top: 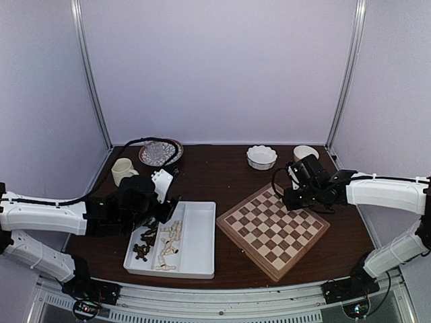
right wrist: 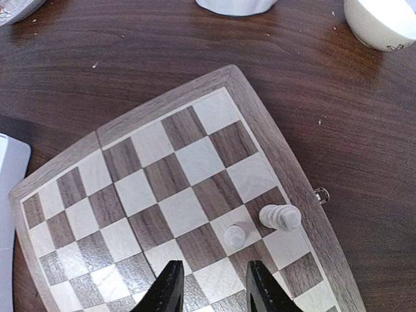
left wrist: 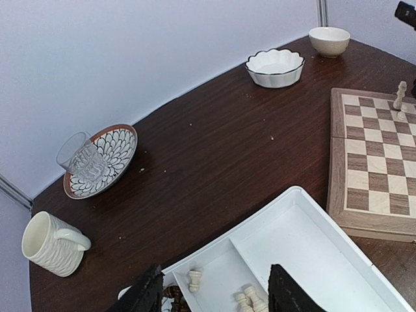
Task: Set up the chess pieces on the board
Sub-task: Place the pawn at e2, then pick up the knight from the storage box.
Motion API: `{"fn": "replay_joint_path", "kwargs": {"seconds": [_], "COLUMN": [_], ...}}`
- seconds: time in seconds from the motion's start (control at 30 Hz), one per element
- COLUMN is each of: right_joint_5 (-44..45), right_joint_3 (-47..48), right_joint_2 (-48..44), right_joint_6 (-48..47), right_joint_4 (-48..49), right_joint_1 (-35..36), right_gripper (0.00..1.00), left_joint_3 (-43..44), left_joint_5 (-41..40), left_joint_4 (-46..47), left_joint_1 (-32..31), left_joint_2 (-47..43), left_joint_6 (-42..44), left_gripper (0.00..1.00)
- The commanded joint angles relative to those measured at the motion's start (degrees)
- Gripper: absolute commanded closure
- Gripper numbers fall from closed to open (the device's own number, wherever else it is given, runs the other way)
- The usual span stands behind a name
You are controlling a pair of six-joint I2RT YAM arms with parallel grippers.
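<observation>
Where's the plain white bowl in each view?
Top external: bowl back right.
Left wrist: bowl top right, beyond the board.
Right wrist: bowl top right corner, cropped.
Shared landmark: the board, in all three views.

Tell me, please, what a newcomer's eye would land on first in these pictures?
The checkered board at the right of the table is almost bare: just two cream pieces sit near its far right edge, with the right gripper open close by them. Next comes the white tray at the left, with dark chessmen in its left compartment and cream ones in the middle compartment, below the open left gripper.
</observation>
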Motion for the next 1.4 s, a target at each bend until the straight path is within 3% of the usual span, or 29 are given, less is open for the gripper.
{"fn": "replay_joint_path", "kwargs": {"seconds": [0.0, 0.17, 0.27, 0.5, 0.7, 1.37], "right_joint_5": [2.2, -2.2, -6.3, -13.2, -13.2, -11.2], "right_joint_3": [-1.5, -1.2, 1.8, 10.2, 7.5, 2.9], "right_joint_2": [-4.3, -9.0, -9.4, -4.8, -1.0, -0.9], "right_joint_6": [-1.9, -4.3, -4.6, -4.0, -3.4, -4.1], "right_joint_4": [2.2, 5.0, 5.0, 5.1, 12.3, 15.7], "right_joint_1": [2.4, 3.3, 3.3, 3.3, 3.3, 3.3], "right_gripper": [0.65, 0.65, 0.64, 0.64, 0.64, 0.64], "left_joint_3": [4.6, 7.5, 9.4, 12.0, 18.6, 23.0], "left_joint_5": [0.6, 8.8, 9.3, 14.2, 16.5, 19.4], "left_joint_4": [-6.3, -12.9, -17.0, -21.2, -29.0, -32.7], "left_joint_1": [2.6, 7.6, 8.3, 9.2, 9.2, 10.2], "left_joint_2": [3.6, 7.8, 10.4, 15.4, 24.5, 32.3], "left_joint_6": [-4.7, -7.8, -8.3, -8.3, -9.8, -10.7], "left_gripper": [0.47, 0.55, 0.6, 0.67, 0.73, 0.73]}}
